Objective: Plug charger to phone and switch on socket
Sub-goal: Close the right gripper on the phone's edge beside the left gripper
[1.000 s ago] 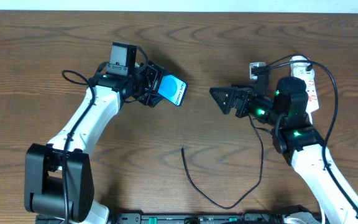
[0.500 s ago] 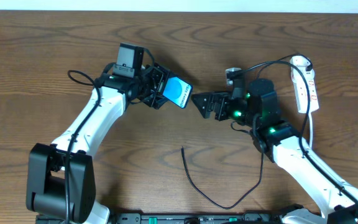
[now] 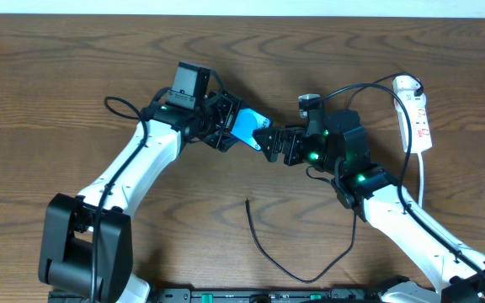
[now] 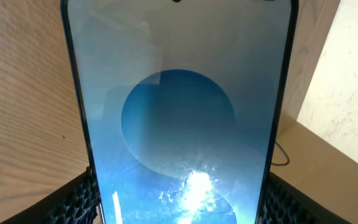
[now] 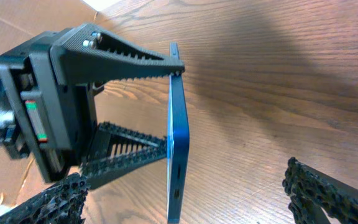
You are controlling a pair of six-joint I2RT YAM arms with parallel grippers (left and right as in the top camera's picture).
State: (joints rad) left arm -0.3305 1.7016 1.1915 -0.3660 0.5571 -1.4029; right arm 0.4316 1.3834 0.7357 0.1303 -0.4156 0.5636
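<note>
- The right gripper (image 3: 269, 141) is now at the middle of the table (image 3: 57, 76), just beside the phone (image 3: 247, 127). A second ago it sat a little further right, so the right arm has moved in slightly towards the left one.
- The left gripper (image 3: 228, 126) has carried the phone a little rightward to meet it. It is clamped on the handset, which is held off the table with its blue screen filling the left wrist view.
- The right wrist view shows the phone edge-on — its narrow side faces the right gripper, whose fingers (image 5: 61, 200) stand wide apart with nothing between them.
- The charger (image 3: 263, 248) has not shifted. Its loop lies on the wood below both grippers, with the connector tip (image 3: 247, 201) free and well apart from the phone.
- My reading — the arms are closing for a re-grip or hand-over of the phone, not for plugging, since the open gripper holds no cable.
- The socket is far from both grippers, so switching it on looks some way off. I cannot tell the state of its switch.
</note>
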